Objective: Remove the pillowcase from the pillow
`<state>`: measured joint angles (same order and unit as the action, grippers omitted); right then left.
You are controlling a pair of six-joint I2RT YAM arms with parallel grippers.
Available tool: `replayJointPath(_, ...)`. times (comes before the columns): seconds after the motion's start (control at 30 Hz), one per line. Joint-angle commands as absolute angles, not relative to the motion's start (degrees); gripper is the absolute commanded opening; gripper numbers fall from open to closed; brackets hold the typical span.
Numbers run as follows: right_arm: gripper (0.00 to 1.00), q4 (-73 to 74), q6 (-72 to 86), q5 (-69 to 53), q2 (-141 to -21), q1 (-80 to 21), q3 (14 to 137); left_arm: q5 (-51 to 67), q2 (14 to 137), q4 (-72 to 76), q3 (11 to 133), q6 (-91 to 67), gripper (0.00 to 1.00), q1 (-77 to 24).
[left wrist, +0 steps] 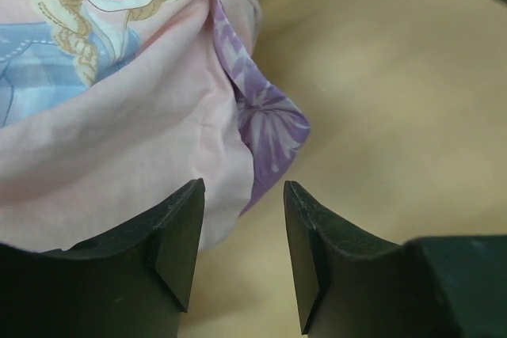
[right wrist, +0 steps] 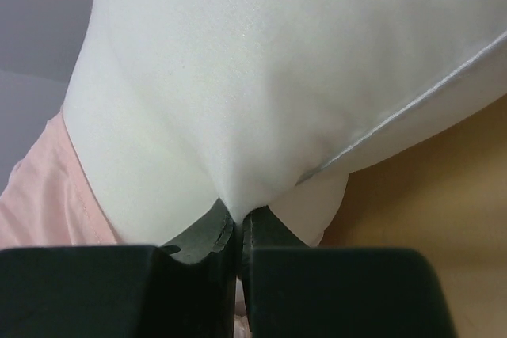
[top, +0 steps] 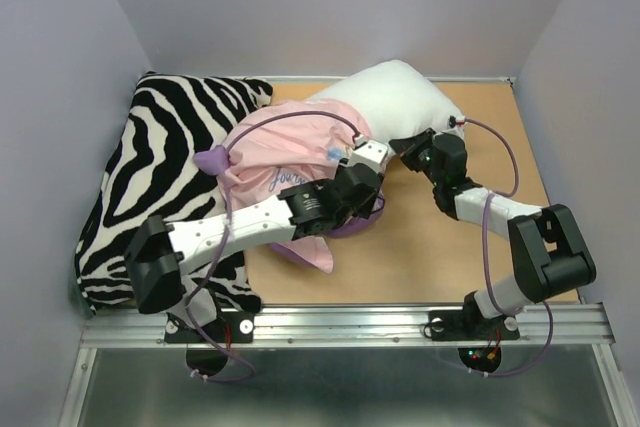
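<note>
I see the pillowcase (top: 290,162) bunched mid-table (top: 440,247), covering the left part of the pillow (top: 400,97), whose white end pokes out toward the back. My right gripper (right wrist: 238,223) is clamped on a fold of pillow. My left gripper (left wrist: 244,219) hangs with jaws apart over the pillowcase's edge, gripping nothing. The zebra cushion (top: 170,147) lies to the left, under the pillowcase's edge.

Desk (top: 400,257): tan board, bare at lower centre and right of frame. Zebra cushion (top: 160,167) lies flat along the left side, upper left to lower left. White pillow (top: 400,97) at upper centre, right end bare. Pink pillowcase (top: 280,152) bunched at centre over the pillow's left end, overlapping the cushion's edge.
</note>
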<state>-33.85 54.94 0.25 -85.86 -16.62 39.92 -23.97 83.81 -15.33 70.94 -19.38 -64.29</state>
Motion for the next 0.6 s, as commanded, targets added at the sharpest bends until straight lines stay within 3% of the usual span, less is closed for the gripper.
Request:
replayJointPath(0.0, 0.01, -29.11, 51.6, 1.23, -81.48, -16.96, 46.49, -32.78, 87.71, -18.45, 76.89, -15.91, 0.56, -65.13)
replayJointPath(0.43, 0.0, -18.37, 50.1, 0.7, -79.45, -16.96, 54.23, -38.15, 98.35, -20.65, 83.93, -12.92, 0.59, -65.39)
replayJointPath(0.57, 0.01, -14.86, 48.78, 2.11, -79.36, -16.79, 57.03, -38.14, 99.84, -21.18, 84.2, -13.71, 0.46, -65.39)
